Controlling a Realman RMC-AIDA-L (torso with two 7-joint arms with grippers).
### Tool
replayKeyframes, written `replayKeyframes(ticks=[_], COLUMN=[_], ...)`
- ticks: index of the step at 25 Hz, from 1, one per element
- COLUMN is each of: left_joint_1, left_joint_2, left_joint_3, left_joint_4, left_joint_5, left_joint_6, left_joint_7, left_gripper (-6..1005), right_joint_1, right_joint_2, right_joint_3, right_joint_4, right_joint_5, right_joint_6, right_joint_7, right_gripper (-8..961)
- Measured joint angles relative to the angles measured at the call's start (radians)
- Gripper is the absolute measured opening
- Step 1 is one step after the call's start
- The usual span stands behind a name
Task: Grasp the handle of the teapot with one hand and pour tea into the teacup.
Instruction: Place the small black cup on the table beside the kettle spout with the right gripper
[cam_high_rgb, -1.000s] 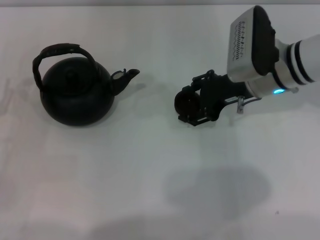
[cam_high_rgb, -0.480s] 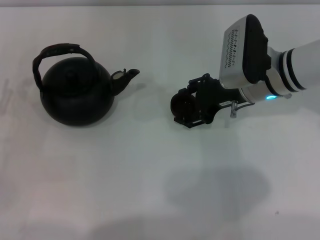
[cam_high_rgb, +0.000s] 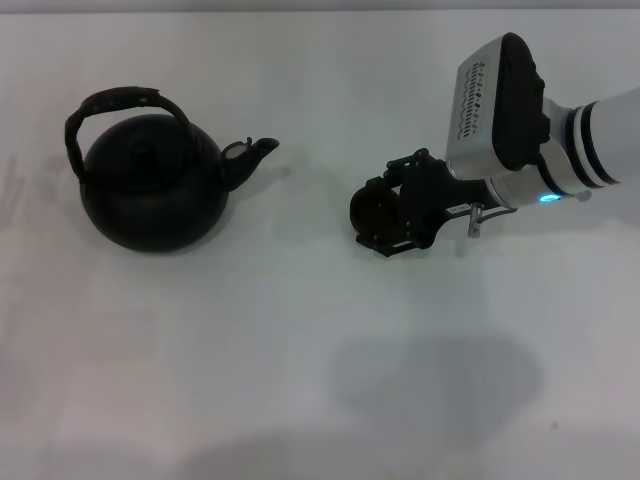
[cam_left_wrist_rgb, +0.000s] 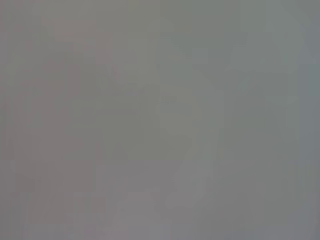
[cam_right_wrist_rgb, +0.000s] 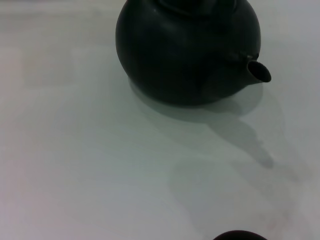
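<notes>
The black teapot (cam_high_rgb: 155, 185) stands on the white table at the left. Its rough dark handle (cam_high_rgb: 120, 105) arches upright over the lid, and its short spout (cam_high_rgb: 250, 155) points right. It also shows in the right wrist view (cam_right_wrist_rgb: 187, 50). My right gripper (cam_high_rgb: 380, 213) reaches in from the right at the table's middle right and is shut on the tiny dark teacup (cam_high_rgb: 366, 207). It holds the cup well to the right of the spout. The cup's rim shows at the edge of the right wrist view (cam_right_wrist_rgb: 239, 235). My left gripper is out of view.
The white tabletop (cam_high_rgb: 300, 350) is bare around the teapot and the cup. The right arm's shadow lies on the table in front of the gripper. The left wrist view shows only a plain grey blur.
My right gripper moved a little left towards the teapot with the teacup, then back right, ending close to where it was. The teapot has not moved.
</notes>
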Motion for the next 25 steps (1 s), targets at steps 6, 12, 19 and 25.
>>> replayKeyframes(ticks=[6,12,19,25], left_joint_1=[0.0,0.001,0.0,0.001], left_joint_2=[-0.001,-0.002,-0.002,-0.002], left_joint_3=[0.001,0.0,0.0,0.001], left_joint_4=[0.007,0.007,0.006,0.006], left_joint_5=[0.0,0.0,0.0,0.0], left_joint_6=[0.003,0.003,0.007,0.003], left_joint_7=[0.0,0.0,0.0,0.002], left_gripper=[833,833,833,834], right_joint_1=[0.002,0.005,0.002,0.0], right_joint_2=[-0.002,-0.004,-0.004,-0.005], right_joint_3=[0.0,-0.005,-0.009,-0.004], right_joint_4=[0.011,0.014,0.014,0.004], right_joint_5=[0.0,0.001,-0.005,0.001], right_joint_6=[-0.001,-0.001,-0.009,-0.004], right_joint_7=[0.0,-0.002,-0.003,-0.003], right_gripper=[815,823,833,841])
